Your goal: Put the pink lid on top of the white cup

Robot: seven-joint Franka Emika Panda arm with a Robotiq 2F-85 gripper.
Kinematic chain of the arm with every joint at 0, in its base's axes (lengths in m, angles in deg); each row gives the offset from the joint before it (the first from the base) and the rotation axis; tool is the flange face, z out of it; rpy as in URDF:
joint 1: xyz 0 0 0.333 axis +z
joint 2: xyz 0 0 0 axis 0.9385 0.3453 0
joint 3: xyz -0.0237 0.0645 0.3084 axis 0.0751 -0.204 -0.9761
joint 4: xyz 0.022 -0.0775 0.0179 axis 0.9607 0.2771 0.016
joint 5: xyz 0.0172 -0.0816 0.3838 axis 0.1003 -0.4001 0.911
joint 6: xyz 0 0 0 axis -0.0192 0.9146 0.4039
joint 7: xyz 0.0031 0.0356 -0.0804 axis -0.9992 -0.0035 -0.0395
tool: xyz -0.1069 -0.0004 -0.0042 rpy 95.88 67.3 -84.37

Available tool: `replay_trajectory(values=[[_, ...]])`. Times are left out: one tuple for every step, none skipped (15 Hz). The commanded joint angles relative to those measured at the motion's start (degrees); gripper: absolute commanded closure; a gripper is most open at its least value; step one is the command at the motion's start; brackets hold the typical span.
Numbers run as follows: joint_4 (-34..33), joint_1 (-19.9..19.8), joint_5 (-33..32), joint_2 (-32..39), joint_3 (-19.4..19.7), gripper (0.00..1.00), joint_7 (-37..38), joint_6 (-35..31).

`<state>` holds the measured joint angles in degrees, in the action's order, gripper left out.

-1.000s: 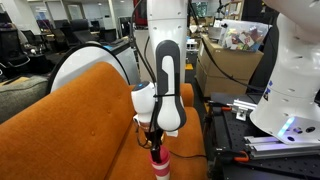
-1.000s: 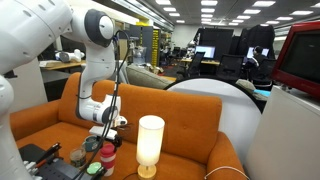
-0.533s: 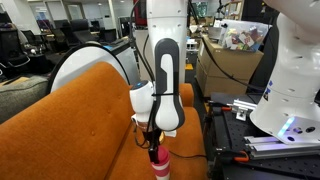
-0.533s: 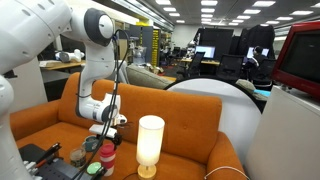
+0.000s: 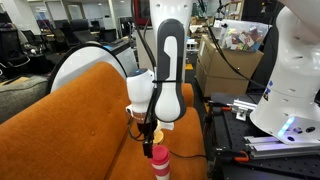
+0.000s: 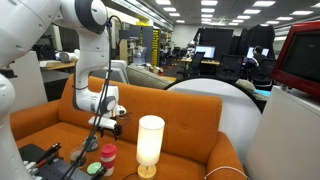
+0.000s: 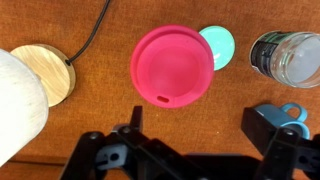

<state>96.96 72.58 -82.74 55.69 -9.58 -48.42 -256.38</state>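
Looks like the pink lid (image 7: pixel 172 65) is already sitting on the white cup (image 5: pixel 160 170), just beside the cream lamp (image 6: pixel 150 143). The gripper (image 7: pixel 195 138) hangs above it and off toward the sofa's backrest, jaws spread wide, nothing in them. So I'd say what's left is backing off: lift straight up with no sideways drift, or a finger could clip the rim and knock the lid off. The wrist view gives the lid dead-on, plus a teal disc (image 7: pixel 220 42) and a glass jar (image 7: pixel 287 57), but it hides the cup completely. An exterior view shows the cup's body under the lid.
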Motion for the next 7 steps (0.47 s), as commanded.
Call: replay_trajectory(values=[[0.6, 0.4, 0.9, -0.7, 0.1, 0.0, -0.7, 0.1], [1.0, 0.4, 0.9, -1.0, 0.1, 0.0, -0.7, 0.0], [1.1, 0.4, 0.9, -1.0, 0.1, 0.0, -0.7, 0.0], [1.1, 0.4, 0.9, -1.0, 0.2, 0.0, -0.7, -0.1], [1.1, 0.4, 0.9, -1.0, 0.2, 0.0, -0.7, -0.1], [1.1, 0.4, 0.9, -1.0, 0.2, 0.0, -0.7, -0.2], [1.1, 0.4, 0.9, -1.0, 0.2, 0.0, -0.7, -0.2]])
